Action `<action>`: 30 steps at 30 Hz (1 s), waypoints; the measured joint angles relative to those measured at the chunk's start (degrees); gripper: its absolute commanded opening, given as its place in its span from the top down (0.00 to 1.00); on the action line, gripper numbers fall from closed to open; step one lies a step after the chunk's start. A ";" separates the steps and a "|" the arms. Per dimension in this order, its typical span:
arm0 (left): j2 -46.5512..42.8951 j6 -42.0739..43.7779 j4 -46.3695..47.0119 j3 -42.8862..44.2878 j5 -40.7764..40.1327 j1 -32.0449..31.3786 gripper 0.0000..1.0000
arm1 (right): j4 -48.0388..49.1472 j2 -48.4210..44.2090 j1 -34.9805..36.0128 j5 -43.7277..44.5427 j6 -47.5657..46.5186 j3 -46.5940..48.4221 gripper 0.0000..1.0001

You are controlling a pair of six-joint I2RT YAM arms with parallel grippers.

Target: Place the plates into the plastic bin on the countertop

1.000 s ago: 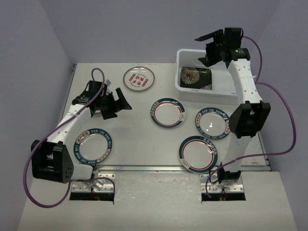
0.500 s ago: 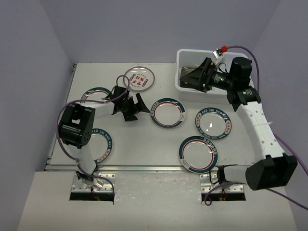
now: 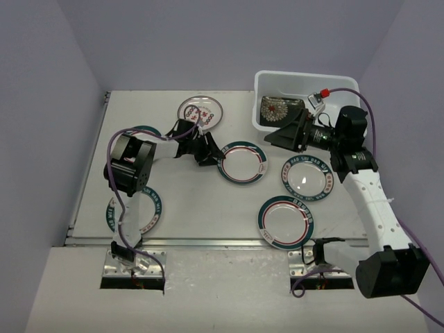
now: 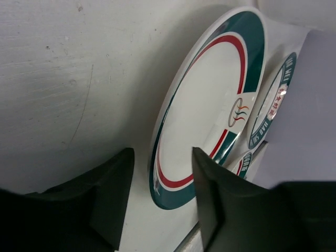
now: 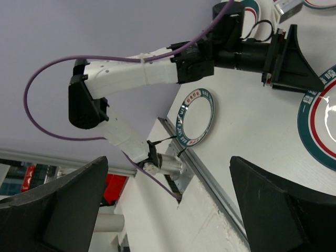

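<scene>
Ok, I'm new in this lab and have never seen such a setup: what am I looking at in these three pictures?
Two robot arms are bolted at the near edge of a countertop, each ending in a two-finger gripper. The wide picture comes from a fixed camera above and behind them. The other two come from cameras on the wrists, so each shows its own black fingers. On the countertop lie five teal-rimmed plates and one red-patterned plate. A black floral plate sits in the white bin. The left gripper has its fingers either side of the middle teal plate's rim, not visibly pinching it. The right gripper is wide open and empty, close to the bin.
</scene>
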 measured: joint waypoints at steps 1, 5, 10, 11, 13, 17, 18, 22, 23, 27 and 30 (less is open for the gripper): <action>0.80 -0.15 0.08 0.52 0.72 -0.20 0.65 | 0.07 -0.72 0.00 -0.29 -0.54 -0.16 0.04; 3.05 0.13 -0.01 2.29 1.86 -1.20 0.95 | -0.07 -2.90 0.01 -0.91 -2.40 -1.57 0.04; 4.25 1.07 -0.61 3.01 3.17 -1.76 1.00 | -1.69 -3.38 0.00 -1.02 -4.56 -2.99 0.01; 4.15 1.51 -0.92 3.06 2.96 -1.84 1.00 | -2.37 -3.37 0.00 -0.87 -5.18 -3.09 0.01; 2.88 1.91 -2.19 2.60 2.03 -1.87 1.00 | -4.18 -3.20 0.02 -0.12 -6.63 -3.13 0.01; -8.34 2.73 -7.15 -3.46 -1.97 -1.82 1.00 | -7.58 -2.73 0.02 4.05 -9.79 -3.88 0.01; -12.25 2.95 -8.63 -5.30 -2.89 -1.78 1.00 | -8.47 -2.61 0.02 5.22 -10.64 -4.13 0.03; -27.58 1.84 -10.52 -9.70 -0.61 -1.45 1.00 | -9.93 0.93 0.02 7.88 -13.76 -4.60 0.11; -30.57 1.34 -10.42 -9.91 0.44 -1.46 1.00 | -9.98 2.75 0.02 8.20 -14.18 -4.89 0.13; -38.17 0.14 -10.31 -9.98 4.33 -1.46 1.00 | -10.29 8.51 0.40 8.73 -14.62 -6.46 0.35; -40.47 -0.44 -10.23 -10.27 6.92 -1.46 1.00 | -9.95 10.49 1.74 8.72 -14.17 -7.09 0.59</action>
